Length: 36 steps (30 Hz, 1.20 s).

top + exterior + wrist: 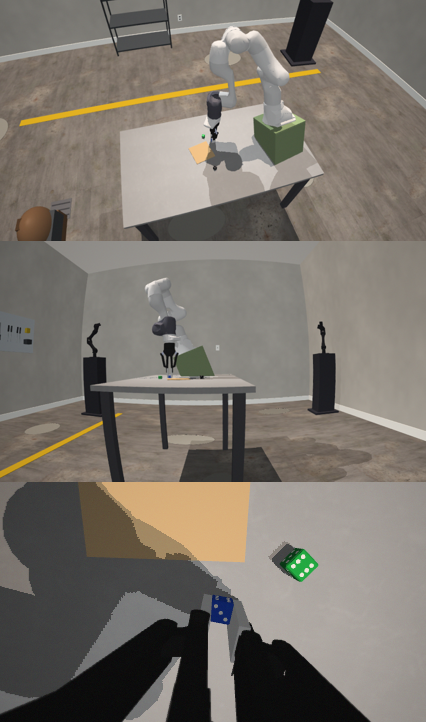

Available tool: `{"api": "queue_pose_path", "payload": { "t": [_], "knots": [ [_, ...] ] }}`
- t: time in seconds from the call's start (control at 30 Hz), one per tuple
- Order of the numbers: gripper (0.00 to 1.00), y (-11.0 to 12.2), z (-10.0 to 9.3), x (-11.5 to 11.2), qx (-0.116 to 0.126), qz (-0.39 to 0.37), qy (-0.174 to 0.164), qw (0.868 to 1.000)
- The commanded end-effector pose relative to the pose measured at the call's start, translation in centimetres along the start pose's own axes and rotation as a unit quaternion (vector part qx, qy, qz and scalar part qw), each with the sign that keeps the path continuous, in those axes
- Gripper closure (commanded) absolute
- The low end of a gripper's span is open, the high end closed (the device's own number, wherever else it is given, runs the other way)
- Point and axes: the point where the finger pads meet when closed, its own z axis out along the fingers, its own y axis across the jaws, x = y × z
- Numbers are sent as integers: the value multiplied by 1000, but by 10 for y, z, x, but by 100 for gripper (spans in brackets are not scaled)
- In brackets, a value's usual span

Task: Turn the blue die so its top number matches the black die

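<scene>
In the wrist view we go from 9 o'clock to 3 o'clock. At about 11 o'clock lies the orange mat (200, 517), flat on the grey table (360, 647), its near left part under the arm's shadow. Near the centre we see the gripper (223, 613) pinching the blue die (222, 609) between its 2 pale pads (241, 627). The die sits just off the mat's near edge, over bare table. Its visible face shows pips, but we cannot count them surely. At about 2 o'clock rests the green die (300, 565), well apart from the mat, with 6 pips on the face toward us.

In the top view, the black die (214, 167) lies at 5 o'clock from the mat (199, 151), just past its corner; its number is too small for us to read.
</scene>
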Motion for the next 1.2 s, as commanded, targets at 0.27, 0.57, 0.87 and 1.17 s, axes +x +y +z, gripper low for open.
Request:
{"api": "queue_pose_path", "payload": {
  "t": [0.27,0.57,0.87,1.17],
  "knots": [
    [91,0,0,0,0,0,1,1000],
    [91,0,0,0,0,0,1,1000],
    [91,0,0,0,0,0,1,1000],
    [91,0,-26,0,0,0,1,1000]
  ]
}}
